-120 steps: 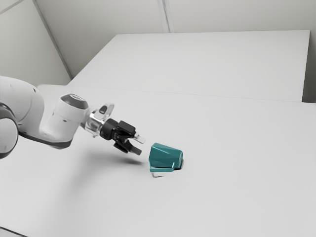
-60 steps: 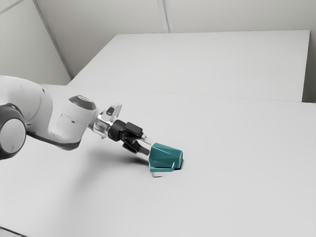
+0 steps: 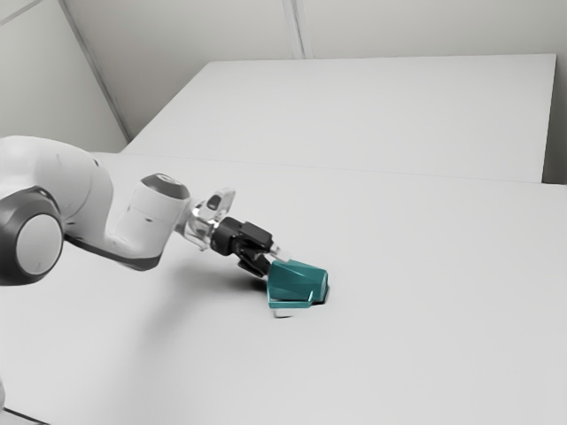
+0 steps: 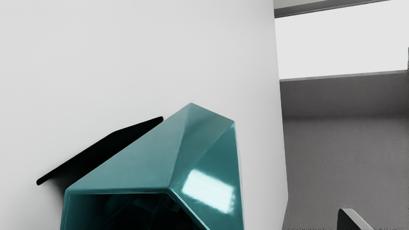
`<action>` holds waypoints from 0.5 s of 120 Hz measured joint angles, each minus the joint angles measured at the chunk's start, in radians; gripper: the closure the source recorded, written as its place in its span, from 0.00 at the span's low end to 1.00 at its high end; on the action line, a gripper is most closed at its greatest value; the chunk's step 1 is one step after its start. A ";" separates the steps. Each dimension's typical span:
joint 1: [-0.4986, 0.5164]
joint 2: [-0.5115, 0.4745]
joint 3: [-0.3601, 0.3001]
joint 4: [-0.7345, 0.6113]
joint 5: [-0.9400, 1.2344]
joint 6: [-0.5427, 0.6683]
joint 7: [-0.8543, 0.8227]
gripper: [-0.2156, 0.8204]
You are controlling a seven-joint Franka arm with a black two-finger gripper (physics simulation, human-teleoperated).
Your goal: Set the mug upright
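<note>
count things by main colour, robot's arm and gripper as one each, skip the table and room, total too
Teal: 1, the mug, lying on its side
Black: 1, the gripper
White: 1, the arm, with grey parts
Total: 3

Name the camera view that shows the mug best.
The exterior view: the mug lies on its side there, body and handle both visible. The wrist view shows its dark opening, partly cut off by the picture's edge.
</note>
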 joint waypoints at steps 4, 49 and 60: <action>0.000 0.001 -0.002 0.000 -0.004 -0.001 0.001 0.38; -0.006 0.003 -0.015 0.001 -0.028 -0.005 0.010 0.74; -0.009 0.002 -0.016 0.001 -0.031 -0.005 0.012 0.81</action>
